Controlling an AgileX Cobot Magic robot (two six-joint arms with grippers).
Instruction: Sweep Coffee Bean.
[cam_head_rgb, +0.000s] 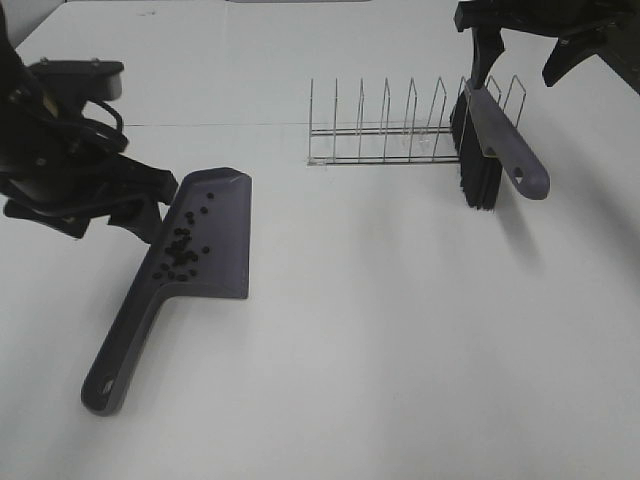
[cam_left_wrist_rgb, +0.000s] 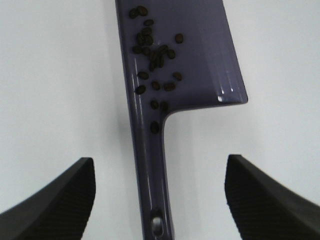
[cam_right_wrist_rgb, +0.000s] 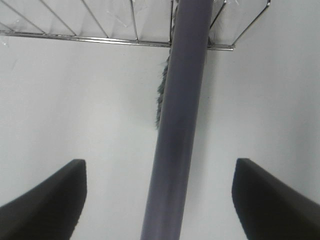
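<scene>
Left gripper: the left gripper (cam_left_wrist_rgb: 160, 161) has its jaws spread wide and holds nothing; the left wrist view shows both ribbed fingers (cam_left_wrist_rgb: 60, 200) clear of everything.
Left arm pose: the left arm (cam_head_rgb: 55, 150) reaches in low from the left side of the table, and its gripper sits just beside the pan's left edge.
Right gripper: the right gripper (cam_right_wrist_rgb: 160, 164) is likewise spread wide and grips nothing.
Right arm pose: the right arm (cam_head_rgb: 520, 20) hangs high at the far right, above the brush.
Coffee beans: the coffee beans (cam_head_rgb: 181, 253) lie in a loose cluster inside the dustpan (cam_head_rgb: 228, 235), most of them towards its handle end, with one or two in the neck of the handle.
Dustpan: grey-purple, flat on the table, its handle pointing to the near left.
Brush: the brush (cam_head_rgb: 508, 150) leans in the right end of the wire rack (cam_head_rgb: 380, 159), black bristles (cam_head_rgb: 478, 185) down on the table and grey-purple handle slanting to the right.
Surface: the table (cam_head_rgb: 400, 340) is white and matt, with a thin seam running across it at the far side.
Room: the tabletop fills almost the whole high view; I cannot tell anything of the surroundings.
</scene>
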